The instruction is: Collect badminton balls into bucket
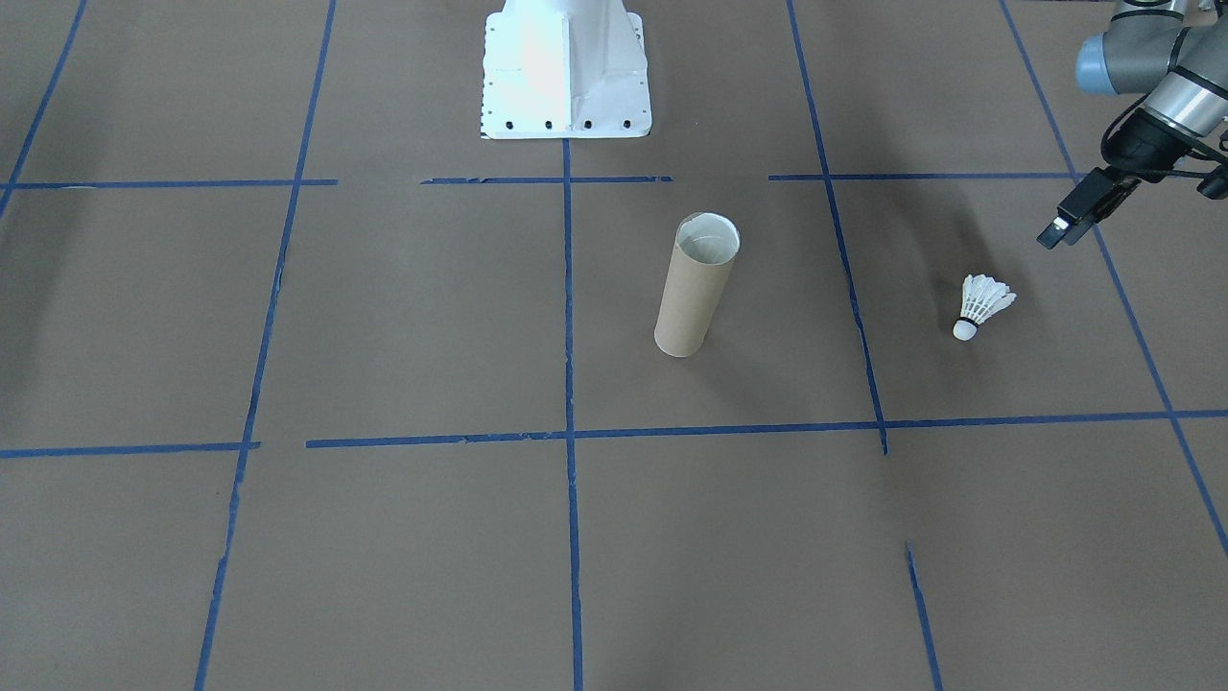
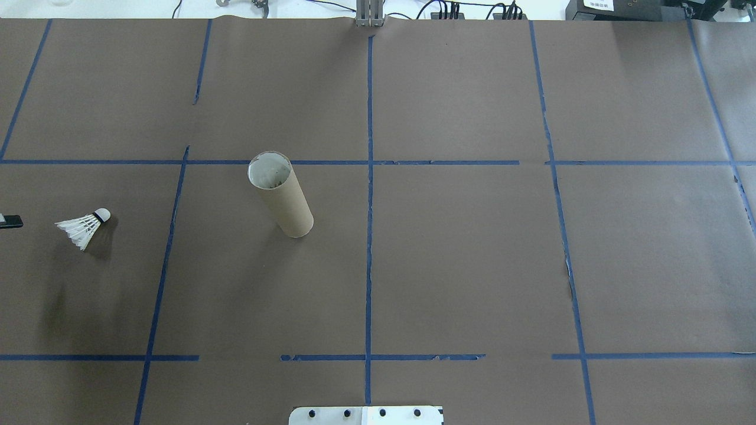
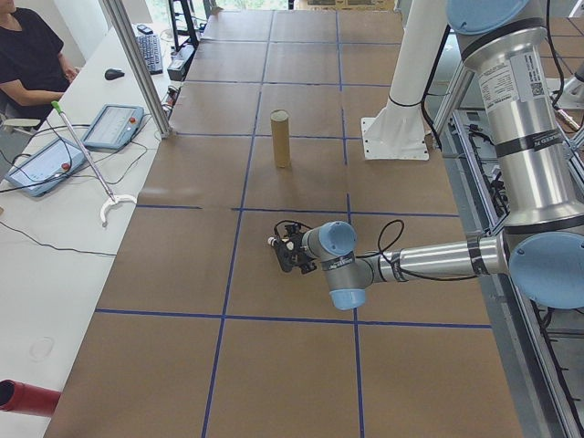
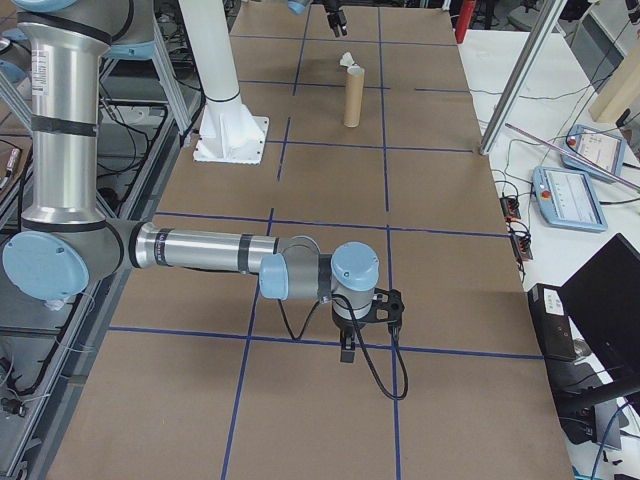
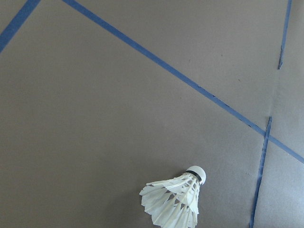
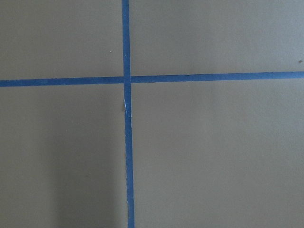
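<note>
Overhead exterior view: white metal robot base [image 2: 366,415] at the near edge. Farther out, the tall brown cardboard tube [image 2: 281,196] stands upright on brown paper gridded with blue tape [image 2: 370,236]. The small white feather shuttlecock [image 2: 84,229] lies on its side well left of the tube, nothing between them. The left gripper [image 1: 1065,226] hangs just beyond the shuttlecock, apart from it; its opening cannot be told. The right gripper [image 4: 347,352] hangs far from the tube, its opening likewise unreadable.

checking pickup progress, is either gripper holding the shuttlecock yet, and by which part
Nothing is held. The shuttlecock lies on the table, apart from the left gripper above it. The right gripper hangs far away with nothing in it.
</note>
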Tool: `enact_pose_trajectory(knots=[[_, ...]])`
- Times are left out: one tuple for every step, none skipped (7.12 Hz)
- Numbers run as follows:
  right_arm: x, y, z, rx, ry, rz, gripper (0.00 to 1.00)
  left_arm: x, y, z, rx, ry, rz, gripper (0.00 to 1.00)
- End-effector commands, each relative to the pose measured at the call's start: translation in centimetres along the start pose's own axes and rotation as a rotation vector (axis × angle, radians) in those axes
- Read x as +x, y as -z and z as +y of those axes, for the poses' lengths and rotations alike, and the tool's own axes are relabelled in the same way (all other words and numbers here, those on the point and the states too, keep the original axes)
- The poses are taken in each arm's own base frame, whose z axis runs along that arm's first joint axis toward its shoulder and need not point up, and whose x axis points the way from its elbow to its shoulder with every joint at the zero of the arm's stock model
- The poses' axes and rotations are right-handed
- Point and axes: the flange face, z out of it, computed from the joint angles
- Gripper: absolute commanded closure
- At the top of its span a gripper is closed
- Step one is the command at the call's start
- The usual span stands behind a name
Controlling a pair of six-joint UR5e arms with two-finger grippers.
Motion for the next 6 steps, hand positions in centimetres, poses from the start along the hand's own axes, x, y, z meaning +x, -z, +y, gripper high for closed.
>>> enact_pose_trajectory(knots=[[-0.1, 0.0, 0.0, 0.001, 0.000, -0.001, 0.00, 0.5, -0.7, 1.3, 0.024, 0.116, 0.080, 0.00], [0.1, 0.0, 0.1, -0.001, -0.003, -0.001, 0.00, 1.0, -1.9, 2.2, 0.048, 0.183, 0.103, 0.00], [0.0, 0.0, 0.0, 0.000, -0.001, 0.000, 0.00, 1.3, -3.6, 3.7, 0.068, 0.230, 0.114, 0.00], [0.0, -0.1, 0.1, -0.001, -0.002, 0.000, 0.00, 1.4, -4.5, 4.5, 0.069, 0.259, 0.119, 0.00], [0.0, -0.1, 0.1, -0.002, -0.002, -0.001, 0.00, 1.6, -4.6, 4.4, 0.085, 0.271, 0.133, 0.00], [0.0, -0.1, 0.1, -0.002, 0.000, 0.000, 0.00, 1.4, -5.8, 3.9, 0.110, 0.279, 0.136, 0.00]])
